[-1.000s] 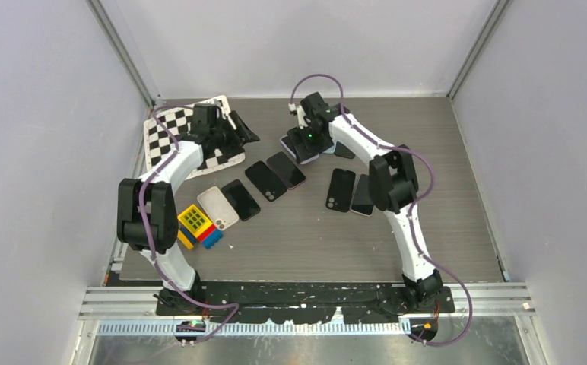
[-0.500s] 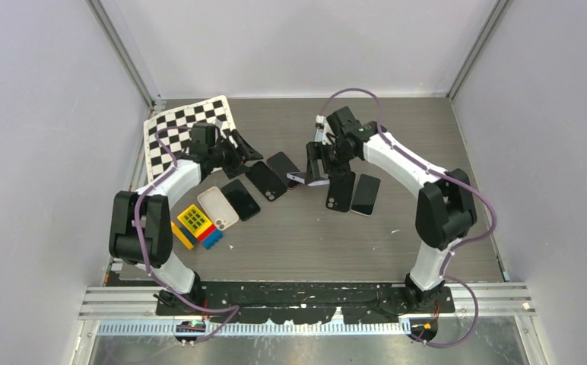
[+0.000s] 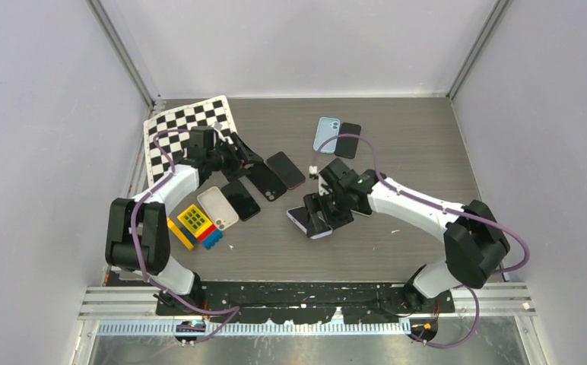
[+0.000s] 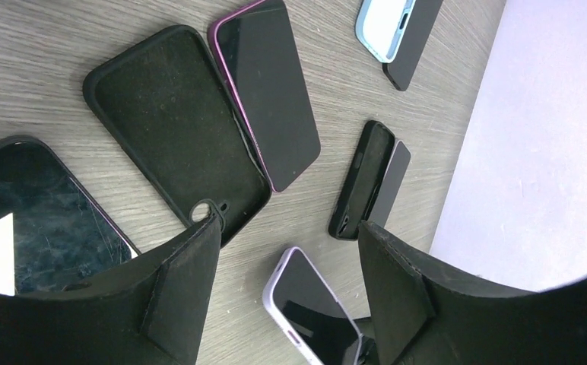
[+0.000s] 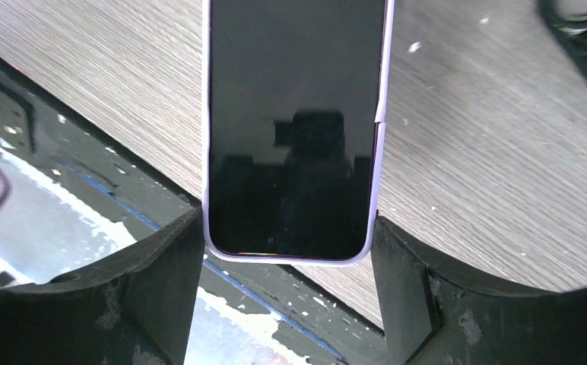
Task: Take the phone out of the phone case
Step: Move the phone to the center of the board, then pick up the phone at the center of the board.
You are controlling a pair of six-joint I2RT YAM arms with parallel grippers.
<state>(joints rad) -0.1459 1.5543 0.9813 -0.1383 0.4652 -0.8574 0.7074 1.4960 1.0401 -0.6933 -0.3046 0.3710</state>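
A phone in a lavender phone case (image 3: 308, 220) hangs screen-up, low over the middle of the table. My right gripper (image 3: 328, 209) is shut on its end, one finger pressed against each long side of the case (image 5: 294, 129). The same phone shows at the bottom of the left wrist view (image 4: 313, 312). My left gripper (image 3: 246, 156) stands open to the left, over an empty black case (image 4: 176, 129), with nothing between its fingers (image 4: 191, 281).
A phone in a magenta case (image 4: 268, 91) lies beside the empty black case. A light blue case (image 3: 325, 134) and a black phone (image 3: 347, 140) lie at the back. A white case (image 3: 218, 207), toy blocks (image 3: 195, 224) and a checkerboard (image 3: 188, 122) are on the left.
My right arm has carried the lavender-cased phone from the back of the table towards the front middle. The left gripper has shifted slightly forward and stayed open.
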